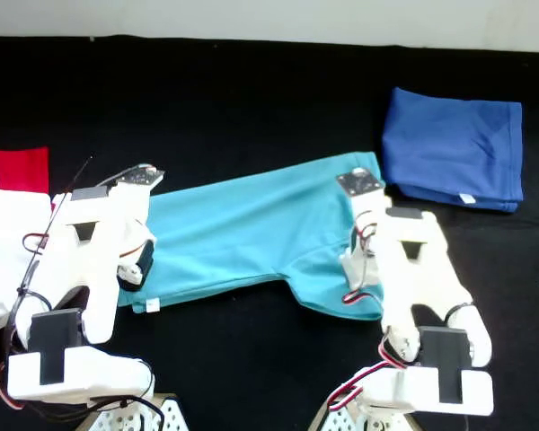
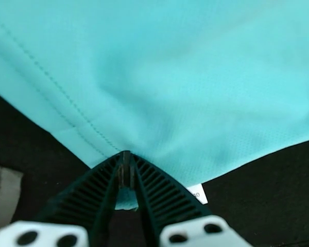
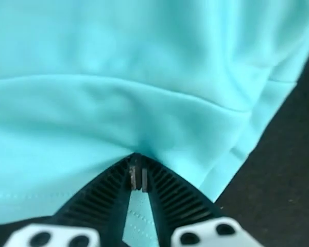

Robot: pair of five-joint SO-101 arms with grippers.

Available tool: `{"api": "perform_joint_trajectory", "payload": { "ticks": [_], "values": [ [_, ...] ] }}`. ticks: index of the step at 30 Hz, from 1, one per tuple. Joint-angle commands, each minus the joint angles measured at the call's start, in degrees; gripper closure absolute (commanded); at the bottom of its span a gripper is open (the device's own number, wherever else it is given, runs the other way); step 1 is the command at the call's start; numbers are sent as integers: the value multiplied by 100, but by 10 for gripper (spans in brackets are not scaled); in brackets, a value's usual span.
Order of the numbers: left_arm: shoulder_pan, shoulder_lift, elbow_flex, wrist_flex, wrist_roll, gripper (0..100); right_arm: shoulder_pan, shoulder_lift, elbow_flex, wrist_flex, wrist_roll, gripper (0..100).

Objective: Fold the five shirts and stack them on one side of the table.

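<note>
We see the teal shirt (image 1: 260, 229) spread across the ctr of the black surface (image 1: 251, 90) in the high view. It runs long-ways from lower left to upper right, w/ one part dropping toward the lower middle of the frame. The L arm (image 1: 90, 242) sits over the shirt's left end, and the R arm (image 1: 409, 260) over its right end.

L gripper (image 2: 125, 165): clenched on the teal shirt, tips pinching fabric just inside the stitched hem, and the cloth puckers in toward them. A small white tag (image 2: 196, 194) sticks out from the hem edge just beside the gripper.

R gripper (image 3: 137, 169): also clamped on the teal shirt, tips closed on the fabric near a seam, w/ the cloth bunching around them.

Other shirts, high view:
- Blue shirt (image 1: 454, 148): folded into a neat rectangle at upper right, just beside the teal shirt's top right corner. We can't tell if the two touch.
- Red shirt (image 1: 18, 169): at the far left edge, mid-height.
- White shirt (image 1: 4, 233): right below the red one at the left edge, partly under the L arm. Its edge meets the red shirt's lower edge.
</note>
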Motion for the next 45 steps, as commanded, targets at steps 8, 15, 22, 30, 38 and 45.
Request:
{"api": "perform_joint_trajectory", "payload": {
  "ticks": [8,15,22,30,38,45],
  "values": [
    [66,-233,-4,-53,44,992,927,-92,-347,-180,475,993],
    [40,-163,101,-229,44,992,699,-769,-769,725,448,993],
    [66,-163,796,-1292,44,992,-321,-2220,-189,1490,510,983],
    [66,-180,901,-1459,44,991,-1771,-2000,664,1657,1336,728],
    [66,-180,901,-1459,44,992,-1859,-1112,664,1262,1635,728],
    [57,-171,901,-1459,44,992,-1824,277,514,418,1635,728]
  ]
}}
